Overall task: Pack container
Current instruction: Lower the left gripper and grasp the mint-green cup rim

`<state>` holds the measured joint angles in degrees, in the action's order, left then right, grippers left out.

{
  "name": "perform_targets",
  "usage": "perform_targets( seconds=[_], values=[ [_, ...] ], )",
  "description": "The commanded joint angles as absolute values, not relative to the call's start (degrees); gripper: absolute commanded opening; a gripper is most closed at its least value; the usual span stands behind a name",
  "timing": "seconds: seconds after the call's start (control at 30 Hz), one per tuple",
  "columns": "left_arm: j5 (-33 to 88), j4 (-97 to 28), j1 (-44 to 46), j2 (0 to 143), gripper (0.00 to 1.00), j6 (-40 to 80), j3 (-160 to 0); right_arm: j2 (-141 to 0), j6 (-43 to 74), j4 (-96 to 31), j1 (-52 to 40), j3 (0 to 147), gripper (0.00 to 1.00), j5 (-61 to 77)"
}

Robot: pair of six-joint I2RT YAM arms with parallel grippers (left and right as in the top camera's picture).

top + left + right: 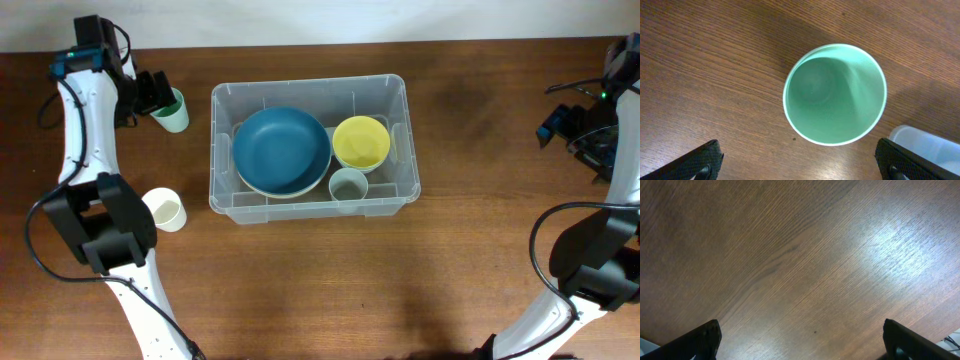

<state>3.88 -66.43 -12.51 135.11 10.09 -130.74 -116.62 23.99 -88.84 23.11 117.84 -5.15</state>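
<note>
The clear plastic container [405, 110] stands mid-table and holds a blue bowl [281, 150], a yellow bowl [361, 141] and a small grey-green cup [348, 184]. A mint green cup [172, 112] stands upright left of it, seen from straight above in the left wrist view [835, 93]. My left gripper [153, 92] hovers open just beside and above this cup, its fingertips [700, 161] apart and touching nothing. A corner of the container [925, 145] shows at the lower right there. My right gripper [802, 342] stands open over bare wood at the far right.
A white cup [165, 210] stands upright on the table left of the container's front corner, close to the left arm's black elbow joint. The right arm [600, 120] and its cables sit at the table's right edge.
</note>
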Motion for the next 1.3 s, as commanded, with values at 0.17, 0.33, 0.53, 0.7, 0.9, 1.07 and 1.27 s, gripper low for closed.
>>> perform_targets(
  seconds=[0.17, 0.33, 0.53, 0.7, 0.9, 1.07, 1.27],
  values=[
    [2.1, -63.7, -12.5, 135.0, 0.99, 11.6, -129.4, -116.7, 24.5, -88.8, 23.3, 117.6, 0.99, -6.1],
    [1.0, -62.7, -12.5, 135.1, 0.99, 12.1, -129.3, -116.7, 24.5, -88.8, 23.3, 117.6, 0.99, -6.1],
    [-1.2, -62.1, -12.6, 136.0, 0.99, 13.0, -129.3, -116.7, 24.5, -88.8, 23.3, 117.6, 0.99, -6.1],
    [-1.3, -62.2, -12.5, 137.9, 0.99, 14.4, -129.3, -116.7, 24.5, -88.8, 23.3, 117.6, 0.99, -6.1],
    [-1.3, -61.9, -12.6, 139.8, 0.99, 14.3, -129.3, -116.7, 24.5, -88.8, 23.3, 117.6, 0.99, -6.1],
    [-1.3, -61.2, -12.5, 139.9, 0.99, 14.3, -129.3, -116.7, 24.5, -88.9, 23.3, 117.6, 0.99, -6.1],
    [-1.3, -61.3, -12.5, 141.1, 0.99, 14.4, -129.3, -116.7, 24.5, -88.8, 23.3, 117.6, 0.99, -6.1]
  ],
)
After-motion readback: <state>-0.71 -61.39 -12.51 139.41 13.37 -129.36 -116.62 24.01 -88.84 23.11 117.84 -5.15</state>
